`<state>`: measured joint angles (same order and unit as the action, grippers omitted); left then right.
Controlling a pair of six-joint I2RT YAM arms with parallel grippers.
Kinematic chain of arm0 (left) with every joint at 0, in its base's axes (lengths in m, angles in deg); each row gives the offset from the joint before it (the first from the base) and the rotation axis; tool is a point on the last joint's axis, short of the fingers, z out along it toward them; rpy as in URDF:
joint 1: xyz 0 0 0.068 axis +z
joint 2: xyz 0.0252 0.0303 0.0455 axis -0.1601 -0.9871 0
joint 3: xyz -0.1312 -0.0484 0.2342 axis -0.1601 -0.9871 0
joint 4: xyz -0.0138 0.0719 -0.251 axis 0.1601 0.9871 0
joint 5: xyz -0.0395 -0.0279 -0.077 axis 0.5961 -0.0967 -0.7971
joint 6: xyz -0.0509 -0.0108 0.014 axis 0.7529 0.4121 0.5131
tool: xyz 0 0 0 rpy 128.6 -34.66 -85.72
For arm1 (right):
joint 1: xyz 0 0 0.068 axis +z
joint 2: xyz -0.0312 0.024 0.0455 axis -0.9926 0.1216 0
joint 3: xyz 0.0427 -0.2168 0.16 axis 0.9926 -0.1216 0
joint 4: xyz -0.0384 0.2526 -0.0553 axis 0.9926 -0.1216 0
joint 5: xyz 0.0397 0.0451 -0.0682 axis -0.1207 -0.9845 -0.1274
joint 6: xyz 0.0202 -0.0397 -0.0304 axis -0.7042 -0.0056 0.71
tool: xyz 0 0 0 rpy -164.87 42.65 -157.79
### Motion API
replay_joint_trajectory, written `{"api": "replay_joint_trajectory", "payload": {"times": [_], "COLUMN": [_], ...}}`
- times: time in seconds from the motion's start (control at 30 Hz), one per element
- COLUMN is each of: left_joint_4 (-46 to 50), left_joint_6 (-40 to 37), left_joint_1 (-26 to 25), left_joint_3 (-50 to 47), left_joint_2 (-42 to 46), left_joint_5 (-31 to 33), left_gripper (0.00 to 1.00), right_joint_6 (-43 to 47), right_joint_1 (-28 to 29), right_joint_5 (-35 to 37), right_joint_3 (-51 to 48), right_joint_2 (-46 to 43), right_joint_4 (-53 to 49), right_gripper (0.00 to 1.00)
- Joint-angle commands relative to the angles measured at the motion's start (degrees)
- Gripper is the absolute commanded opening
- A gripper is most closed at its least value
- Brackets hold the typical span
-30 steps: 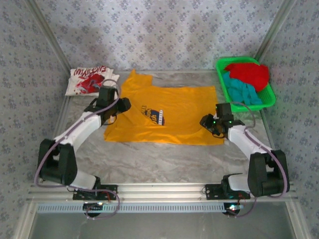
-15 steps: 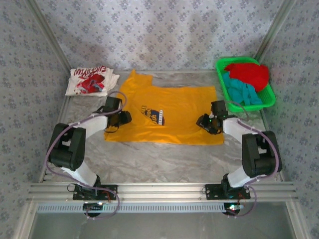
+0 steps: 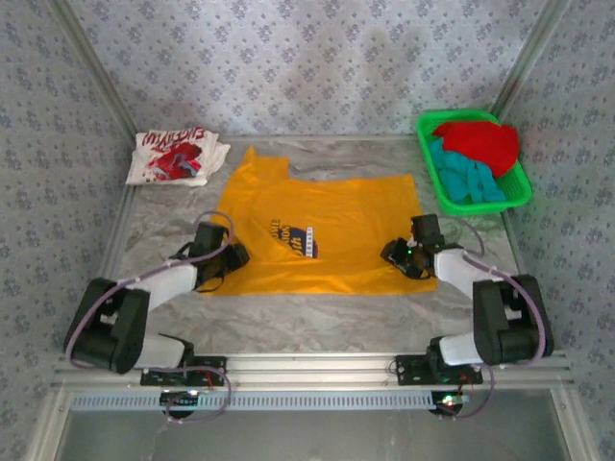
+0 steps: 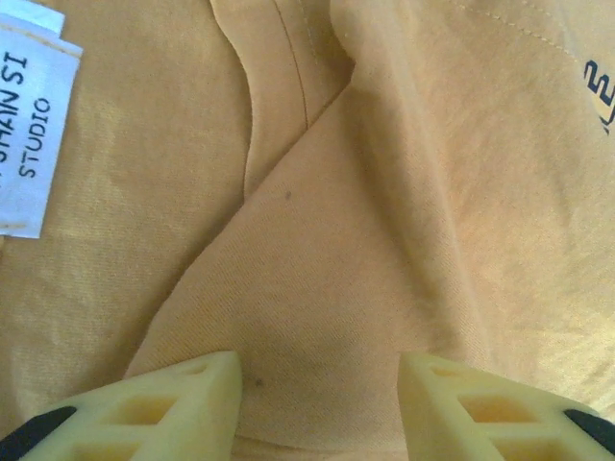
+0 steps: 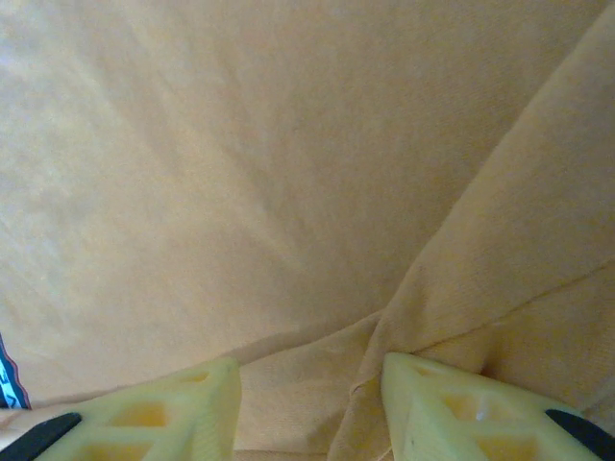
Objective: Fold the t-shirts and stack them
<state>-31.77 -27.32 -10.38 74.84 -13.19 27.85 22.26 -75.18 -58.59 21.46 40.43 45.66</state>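
The yellow-orange t-shirt (image 3: 346, 216) lies spread on the table, dark blue chest print (image 3: 294, 239) facing up. My left gripper (image 3: 233, 256) rests on its lower left part and my right gripper (image 3: 394, 257) on its lower right part. In the left wrist view the gripper (image 4: 319, 389) is open, cream fingers (image 4: 183, 403) apart with creased yellow cloth (image 4: 317, 240) lying between them, and a white neck label (image 4: 29, 134) shows at the left. The right gripper (image 5: 310, 389) stands open over a fold of cloth (image 5: 404, 327). The white t-shirt (image 3: 176, 157) with red graphic lies folded at the back left.
A green plastic basket (image 3: 480, 206) at the back right holds a red t-shirt (image 3: 480, 139) and a teal one (image 3: 466, 178). A bare strip of marble table (image 3: 317, 322) runs between the shirt's hem and the arm bases.
Both grippers have drawn back toward the near edge along the yellow shirt. The shirt has shifted a little nearer and its hem lies flatter.
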Motion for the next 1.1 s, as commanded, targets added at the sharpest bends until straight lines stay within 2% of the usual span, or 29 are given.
{"api": "replay_joint_trajectory", "payload": {"times": [0.0, 0.1, 0.23, 0.37, 0.53, 0.63, 0.73, 0.93, 1.07], "left_joint_4": [10.39, 14.20, 20.15, 22.89, 30.21, 33.25, 36.57, 29.96, 27.29], "left_joint_6": [4.20, 0.97, -6.29, -14.07, -25.56, -30.82, -32.08, -32.81, -34.05], "left_joint_1": [-2.37, -1.99, -1.00, -0.53, -0.67, -0.71, -0.78, -1.23, -1.91], "left_joint_3": [-2.76, 0.22, 12.42, 24.81, 36.38, 39.39, 42.40, 38.76, 39.57], "left_joint_2": [4.32, 8.84, 9.31, 2.49, -10.55, -14.81, -18.79, -22.85, -26.80], "left_joint_5": [2.98, 5.17, 6.29, 3.70, -0.57, -0.82, 0.61, -1.93, -2.45], "left_gripper": [0.49, 0.50, 0.50, 0.53, 0.59, 0.60, 0.62, 0.62, 0.62], "right_joint_6": [-1.47, 0.66, 4.98, 9.47, 8.23, 8.54, 8.87, 10.03, 9.94], "right_joint_1": [-0.98, -0.72, 0.10, 2.39, 2.64, 2.66, 2.67, 2.28, 1.78], "right_joint_5": [2.64, 2.89, 2.28, 2.28, -0.27, 0.06, 0.25, -0.40, -1.76], "right_joint_3": [-1.78, 0.67, 8.28, 14.55, 13.94, 13.64, 13.36, 14.72, 14.77], "right_joint_2": [-3.51, -4.28, -1.65, 2.39, 5.03, 5.55, 5.83, 7.99, 8.57], "right_joint_4": [-6.26, -6.16, -7.60, -8.45, -4.29, -4.39, -4.13, -4.50, -4.11], "right_gripper": [0.47, 0.47, 0.47, 0.48, 0.48, 0.48, 0.48, 0.48, 0.48]}}
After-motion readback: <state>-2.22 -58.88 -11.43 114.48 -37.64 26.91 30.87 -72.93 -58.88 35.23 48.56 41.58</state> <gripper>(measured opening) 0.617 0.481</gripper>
